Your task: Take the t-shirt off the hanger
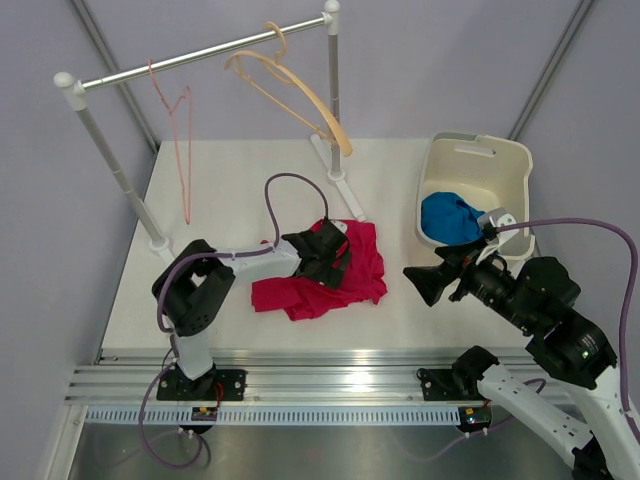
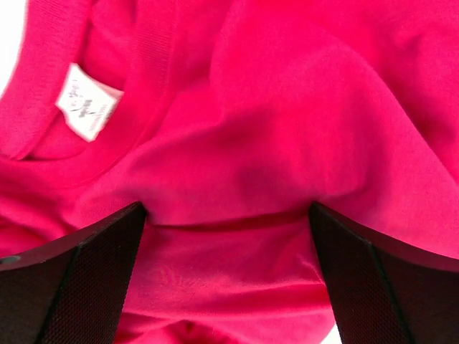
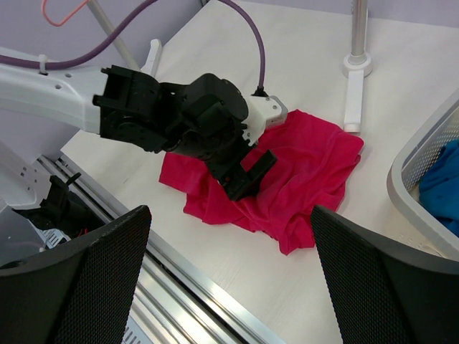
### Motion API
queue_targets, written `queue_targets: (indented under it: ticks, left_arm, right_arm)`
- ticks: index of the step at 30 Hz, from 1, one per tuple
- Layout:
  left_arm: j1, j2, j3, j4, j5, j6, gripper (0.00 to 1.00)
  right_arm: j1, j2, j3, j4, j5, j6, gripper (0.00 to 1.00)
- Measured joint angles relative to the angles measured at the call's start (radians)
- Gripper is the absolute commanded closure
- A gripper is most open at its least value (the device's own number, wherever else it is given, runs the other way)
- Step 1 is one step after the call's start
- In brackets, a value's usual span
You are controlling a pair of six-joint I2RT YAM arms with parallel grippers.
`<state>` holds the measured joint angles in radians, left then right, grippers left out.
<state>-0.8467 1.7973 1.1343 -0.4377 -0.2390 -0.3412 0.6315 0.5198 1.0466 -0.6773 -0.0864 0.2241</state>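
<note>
Pale lilac walls close in a white tabletop (image 1: 250, 170), and a clothes rail (image 1: 200, 57) spans its far side on two uprights. Every place below is given from that rail.

To the right of its right upright stands a cream basket (image 1: 510, 160) with a blue cloth (image 1: 450, 215) inside.

In front of the rail, just near of its right foot, the red t-shirt (image 1: 365, 270) lies crumpled flat on the tabletop. It is off any hanger, so the task looks essentially finished.

On the bar hang a wooden hanger (image 1: 300, 95) toward the right end and a pink wire hanger (image 1: 182, 130) toward the left. Both are bare.

The left tool (image 1: 325, 262) is down on the shirt, well in front of the rail. Its jaws are spread wide, and a ridge of cloth bulges between the fingers (image 2: 93, 272) without being pinched. The right tool (image 1: 432, 275) hovers farther right, in front of the basket, also spread wide and holding nothing.

The shirt's ribbed collar (image 2: 154, 79) and white neck label (image 2: 87, 109) lie just beyond the left fingers.

I judge the shirt to be light, limp knit. It will sag and drape from wherever it is taken and will slide little on the tabletop. A raised fold or the thicker collar band would give the surest hold, since a single flat layer is hard to nip.
</note>
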Motion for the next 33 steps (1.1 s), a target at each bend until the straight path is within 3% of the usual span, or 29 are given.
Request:
queue_targets:
  ticks: [4,5,7,8,13,23,30,31,33]
  left_arm:
    - [-0.002,0.04,0.01,0.04,0.003,-0.019,0.57]
    - [-0.003,0.045,0.01,0.052,0.001,-0.019,0.74]
    - [-0.003,0.046,0.009,0.072,-0.006,-0.021,0.95]
    - [-0.002,0.046,0.008,0.077,-0.006,-0.024,1.0]
    - [-0.002,-0.018,-0.015,0.08,0.037,-0.046,1.0]
    - [-0.022,-0.5,-0.017,0.147,0.32,-0.097,1.0]
    - [-0.029,-0.592,-0.019,0.152,0.478,-0.105,1.0]
    - [-0.029,-0.599,-0.02,0.15,0.489,-0.105,1.0]
    - [-0.029,-0.615,-0.022,0.148,0.514,-0.105,1.0]
  right_arm:
    - [0.0,-0.006,-0.004,0.001,0.0,0.001,0.0]
    - [0.0,-0.007,-0.006,0.001,0.0,0.001,0.0]
    - [0.0,-0.007,-0.014,0.003,0.0,0.005,0.0]
    - [0.0,-0.006,-0.018,0.004,-0.001,0.008,0.01]
    - [0.0,0.015,-0.06,0.047,-0.016,0.028,0.01]
    - [-0.001,0.265,-0.139,0.214,-0.123,0.053,0.01]
    - [-0.001,0.362,-0.216,0.383,-0.322,0.03,0.02]
    - [-0.001,0.373,-0.227,0.41,-0.352,0.023,0.03]
    - [-0.001,0.392,-0.251,0.461,-0.393,0.01,0.3]
